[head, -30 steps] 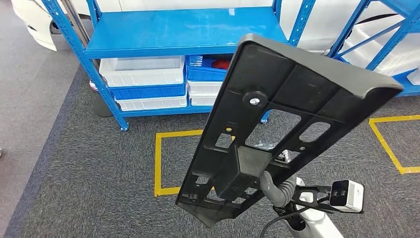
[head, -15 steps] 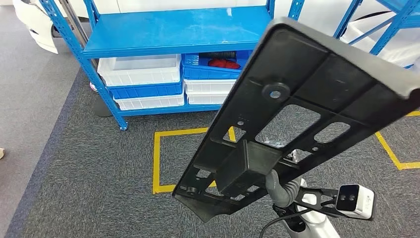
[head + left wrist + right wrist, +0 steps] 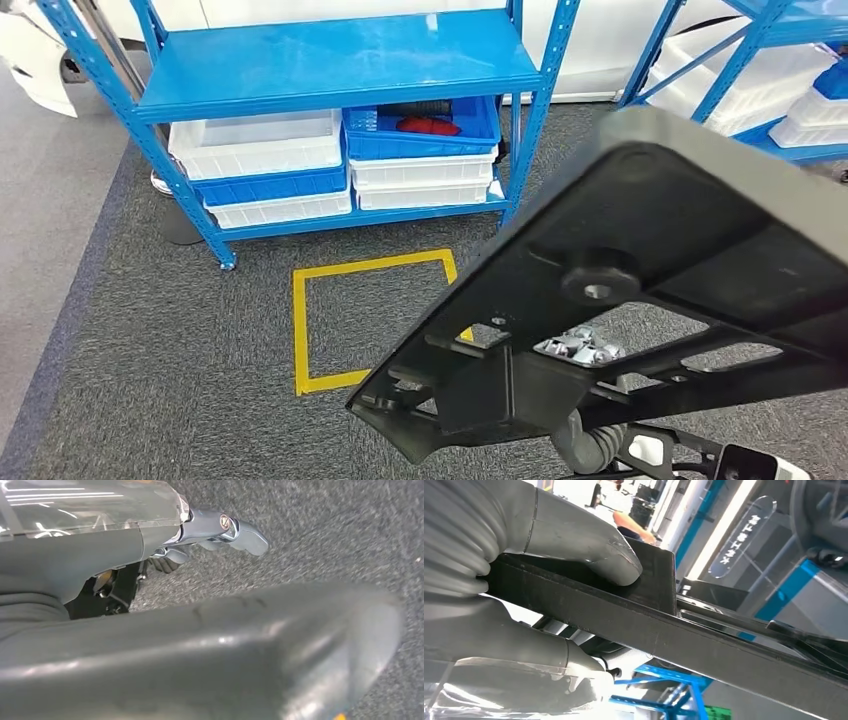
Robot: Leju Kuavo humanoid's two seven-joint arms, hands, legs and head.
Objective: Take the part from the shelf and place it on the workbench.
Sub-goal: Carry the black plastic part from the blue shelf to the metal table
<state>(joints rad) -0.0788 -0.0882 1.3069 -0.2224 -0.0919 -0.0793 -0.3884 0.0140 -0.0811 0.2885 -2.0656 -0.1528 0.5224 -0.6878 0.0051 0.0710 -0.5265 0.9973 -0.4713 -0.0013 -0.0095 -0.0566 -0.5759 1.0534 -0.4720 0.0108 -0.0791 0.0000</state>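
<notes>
The right hand (image 3: 524, 595) held the big black plastic part (image 3: 640, 300) up in the air, over the grey carpet floor (image 3: 180, 380). Its thumb pressed on one side of the part's edge and its other fingers (image 3: 549, 655) pressed on the other side, so the grip was tight. The part was long and flat, with holes cut in it and a boxy lump near the held end. It tilted up toward the far right. Behind it stood a blue shelf (image 3: 330, 60) with white bins (image 3: 260, 145) and a blue bin (image 3: 420, 125) on its low level. Something red lay in the blue bin, but it was too small to tell what it was. A yellow tape square (image 3: 375, 320) marked the carpet in front of the shelf. The left hand (image 3: 210, 535) hung over the carpet with its fingers held out and held nothing.
</notes>
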